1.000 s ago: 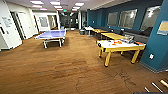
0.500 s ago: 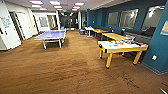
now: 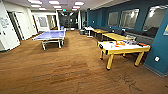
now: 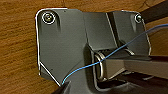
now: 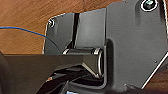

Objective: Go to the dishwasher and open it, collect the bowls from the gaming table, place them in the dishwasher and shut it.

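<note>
A wide room with a brown wood-grain floor [image 3: 62,72] runs back toward a dim corridor. Rows of bright rectangular ceiling lights [image 3: 57,2] shine overhead. The wall on the right is deep teal [image 3: 160,47] and carries large windows [image 3: 128,17] with pale glare on the glass; a small white socket [image 3: 156,59] sits low on it. On the left stand white walls and doors [image 3: 8,30]. A blue table-tennis table [image 3: 50,35] stands mid-room, and plain yellow-wood tables [image 3: 113,36] line up along the teal wall.
</note>
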